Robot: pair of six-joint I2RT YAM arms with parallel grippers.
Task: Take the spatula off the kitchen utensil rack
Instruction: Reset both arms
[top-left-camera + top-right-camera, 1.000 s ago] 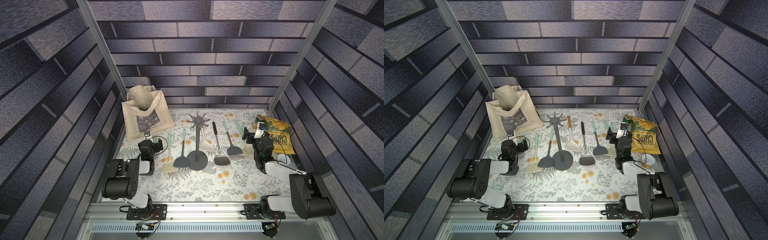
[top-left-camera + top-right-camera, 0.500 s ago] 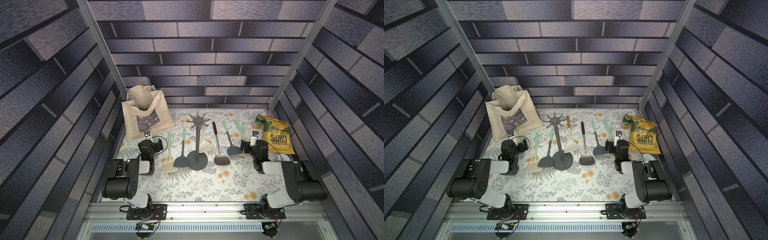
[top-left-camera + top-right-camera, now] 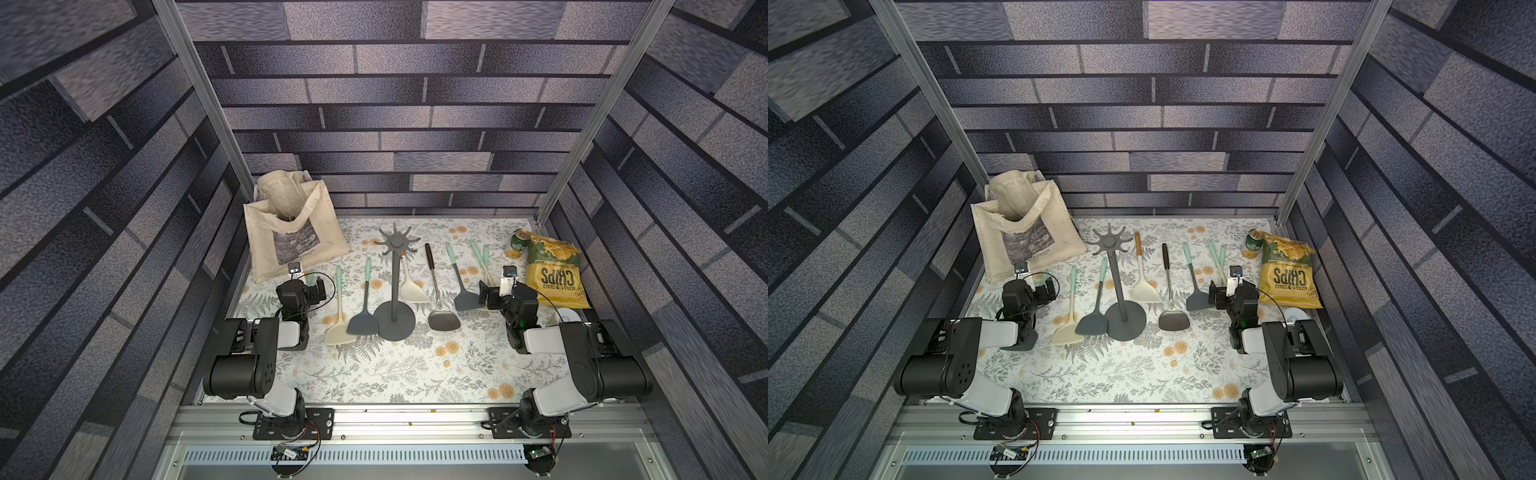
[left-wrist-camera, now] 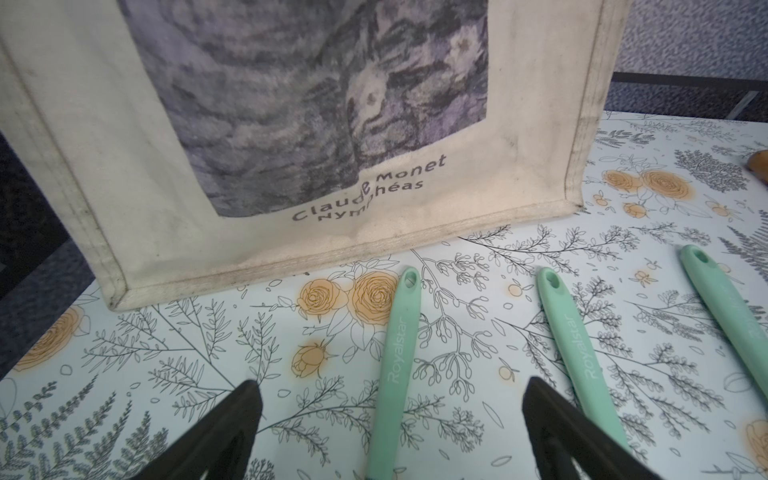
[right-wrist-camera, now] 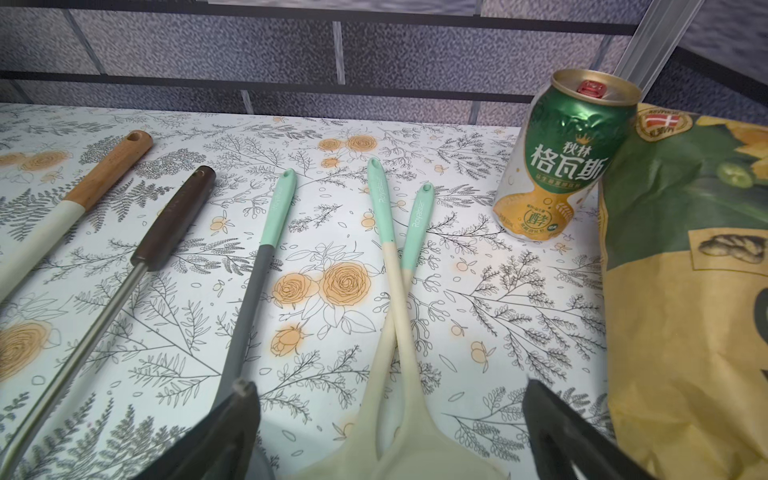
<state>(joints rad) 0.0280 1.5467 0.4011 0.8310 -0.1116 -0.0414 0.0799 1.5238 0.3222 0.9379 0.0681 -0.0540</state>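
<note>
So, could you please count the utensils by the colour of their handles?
Mint-green handles: 6
Light wooden handle: 1
Dark brown handle: 1
Total: 8

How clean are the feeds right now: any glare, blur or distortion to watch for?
In both top views: even light, soft shadows, walls stretched by the wide lens, kitchen utensil rack sharp. Left wrist: tote bag lettering readable, no glare. Right wrist: sheen on the can, bright patch on the tablecloth.
</note>
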